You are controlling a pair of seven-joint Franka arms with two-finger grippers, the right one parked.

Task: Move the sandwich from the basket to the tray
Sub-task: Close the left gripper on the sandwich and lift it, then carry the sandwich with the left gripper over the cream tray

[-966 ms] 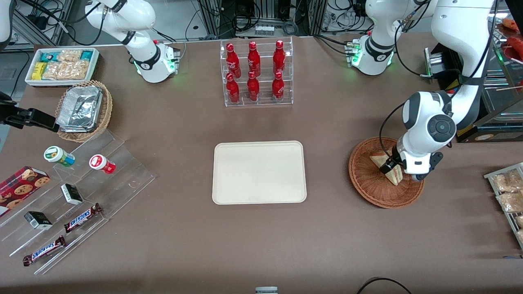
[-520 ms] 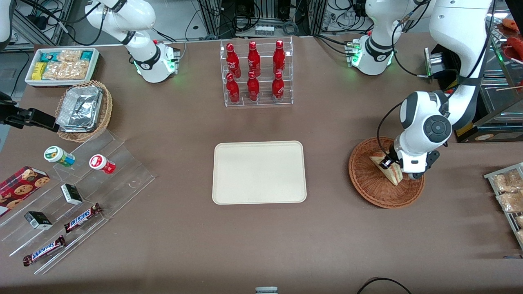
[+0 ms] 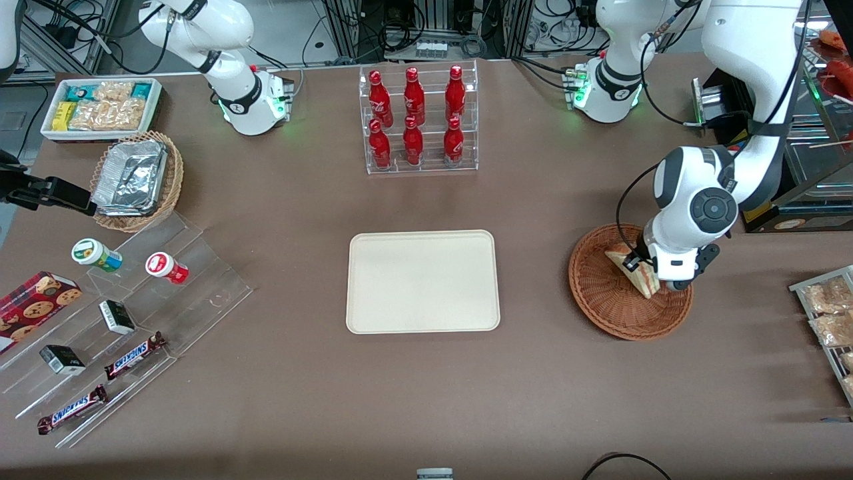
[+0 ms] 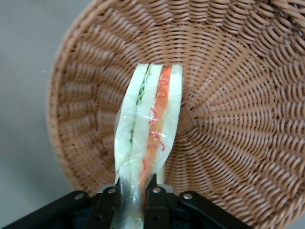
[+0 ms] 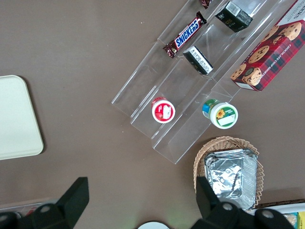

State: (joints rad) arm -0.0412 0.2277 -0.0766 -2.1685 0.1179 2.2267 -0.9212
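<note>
The sandwich (image 3: 636, 272) is a pale wedge wrapped in clear film, with red and green filling along its edge (image 4: 150, 129). My left gripper (image 3: 638, 268) is shut on it; the black fingers (image 4: 155, 202) pinch its wrapped end. It rests in the reddish-brown wicker basket (image 3: 603, 300), which also shows in the left wrist view (image 4: 238, 109). The cream-beige tray (image 3: 422, 281) lies flat in the middle of the table, toward the parked arm's end from the basket, with nothing on it.
A clear rack of red bottles (image 3: 418, 120) stands farther from the front camera than the tray. A wire rack of snack bags (image 3: 830, 313) lies beside the basket at the working arm's end. A tan basket with foil trays (image 3: 136, 180), a white snack bin (image 3: 101, 107) and clear steps with snacks (image 3: 126, 313) lie at the parked arm's end.
My left gripper has come down a little, closed on the sandwich and shifted slightly farther from the front camera. The sandwich still rests in the basket.
</note>
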